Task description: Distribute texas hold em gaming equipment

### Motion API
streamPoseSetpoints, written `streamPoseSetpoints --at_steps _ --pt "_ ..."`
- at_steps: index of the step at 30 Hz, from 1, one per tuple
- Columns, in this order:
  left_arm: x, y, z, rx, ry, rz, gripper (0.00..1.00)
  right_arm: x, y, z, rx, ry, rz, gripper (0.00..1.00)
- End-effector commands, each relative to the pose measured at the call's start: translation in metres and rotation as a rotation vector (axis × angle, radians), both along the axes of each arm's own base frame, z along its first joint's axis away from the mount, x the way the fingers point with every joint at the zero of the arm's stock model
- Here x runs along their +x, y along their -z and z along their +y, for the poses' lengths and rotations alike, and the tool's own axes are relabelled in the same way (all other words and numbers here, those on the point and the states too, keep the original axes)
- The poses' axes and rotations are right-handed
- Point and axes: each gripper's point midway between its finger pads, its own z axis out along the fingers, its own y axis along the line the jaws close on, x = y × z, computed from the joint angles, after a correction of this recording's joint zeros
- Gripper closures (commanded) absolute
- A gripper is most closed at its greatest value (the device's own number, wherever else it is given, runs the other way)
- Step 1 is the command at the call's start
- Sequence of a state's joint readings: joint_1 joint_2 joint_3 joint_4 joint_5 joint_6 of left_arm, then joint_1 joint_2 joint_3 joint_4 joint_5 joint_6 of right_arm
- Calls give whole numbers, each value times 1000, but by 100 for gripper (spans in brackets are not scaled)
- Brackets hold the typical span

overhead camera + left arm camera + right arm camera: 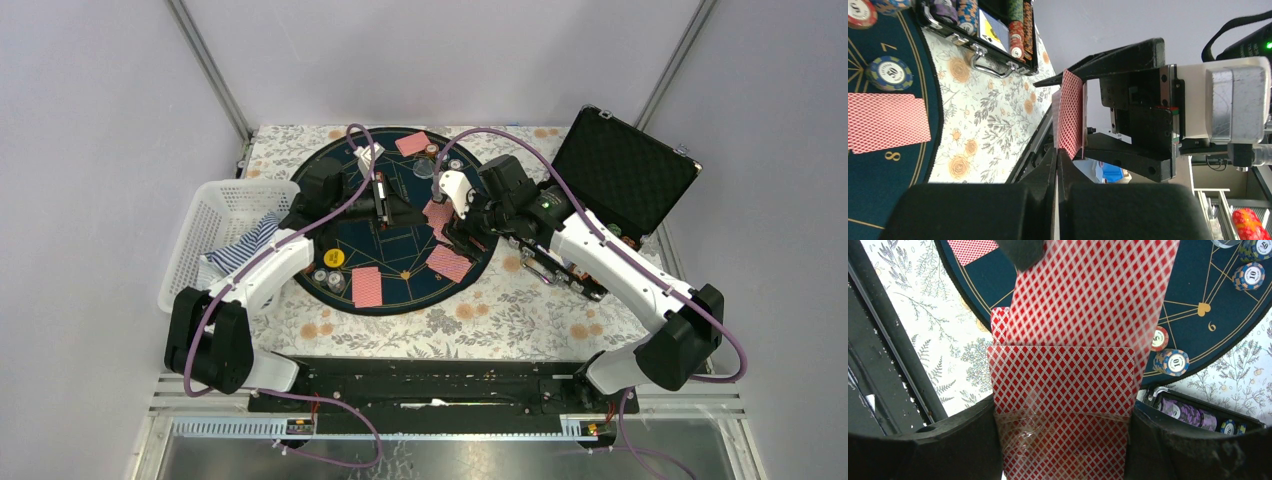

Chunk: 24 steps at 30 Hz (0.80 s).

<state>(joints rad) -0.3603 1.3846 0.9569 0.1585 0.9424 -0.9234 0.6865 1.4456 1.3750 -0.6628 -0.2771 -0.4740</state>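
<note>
A floral-clothed counter (500, 310) stands between plain grey walls (430, 60). It carries a round dark-blue mat (400, 262) with gold lines and the numerals 6, 7 and 8. Red diamond-backed cards (367, 287) lie on the mat's near and right parts, beside chips (890, 73) marked 50, 10 and 5. Above the mat's right side the right fingers (963, 445) clamp the deck (1063, 385). The left fingers (1043, 170), pressed together, pinch its top card (1093, 295).

Black-and-white arms (270, 262), purple cables (487, 130) — green LED (1268, 45)

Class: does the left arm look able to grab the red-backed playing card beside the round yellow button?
Probably not: the left gripper is shut on another red-backed card, though nothing covers the lying card.
</note>
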Motion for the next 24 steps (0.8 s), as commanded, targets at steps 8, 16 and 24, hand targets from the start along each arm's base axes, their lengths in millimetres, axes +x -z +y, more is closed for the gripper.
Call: streamPoseSetpoints --at_steps 8,16,24 --pt "22 -20 27 -25 -118 -74 100 7 -19 7 49 8 -58 100" --pt "51 -27 79 29 -278 -104 100 11 -18 2 38 40 -62 100" --pt "107 -6 162 504 -594 -258 100 11 -16 0 46 53 -51 100"
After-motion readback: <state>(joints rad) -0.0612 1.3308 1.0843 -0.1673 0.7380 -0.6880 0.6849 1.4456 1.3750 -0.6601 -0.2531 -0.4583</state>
